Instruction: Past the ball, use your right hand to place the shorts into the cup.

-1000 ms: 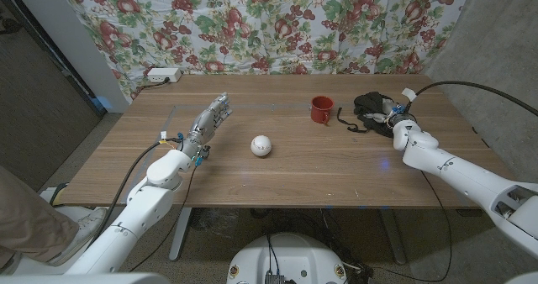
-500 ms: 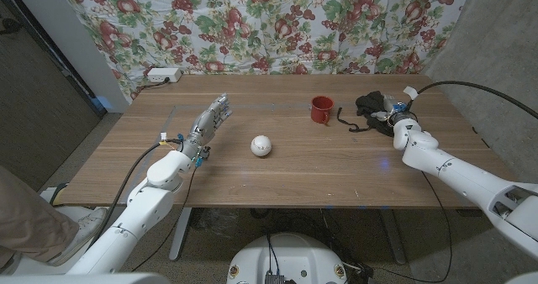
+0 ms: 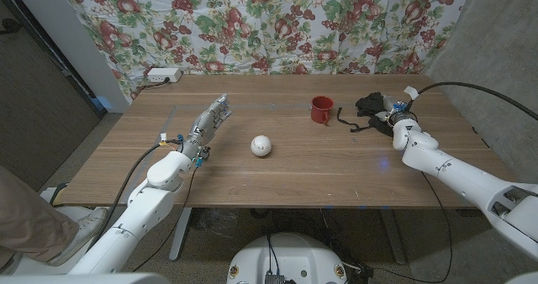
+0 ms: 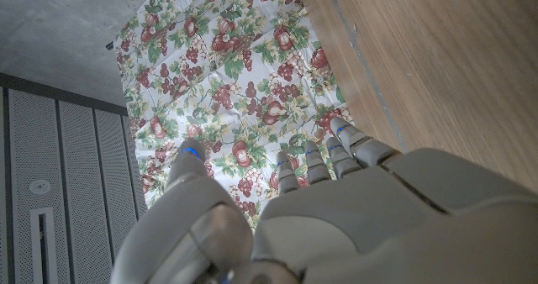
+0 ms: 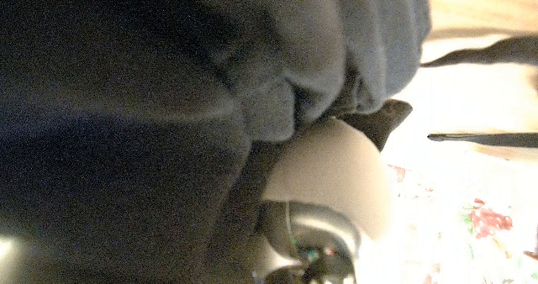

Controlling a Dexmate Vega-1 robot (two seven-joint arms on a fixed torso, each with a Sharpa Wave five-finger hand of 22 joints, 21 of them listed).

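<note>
Dark, crumpled shorts [image 3: 372, 109] lie on the wooden worktop [image 3: 303, 170] to the right of the red cup [image 3: 320, 109], with the right hand [image 3: 397, 116] pressed into the cloth; whether its fingers have closed on the fabric cannot be told. Soft folds fill the right wrist view. A good grasp would gather the bulk, drawstring included, before lifting. The left hand [image 3: 210, 120] waits with fingers apart, left of the smooth white ball [image 3: 261, 145].

arms: white rounded shells, black cables alongside
left hand [image 3: 209, 120]: grey segmented fingers, blue marks at tips
right hand [image 3: 396, 113]: pale casing, blue spot at wrist
</note>
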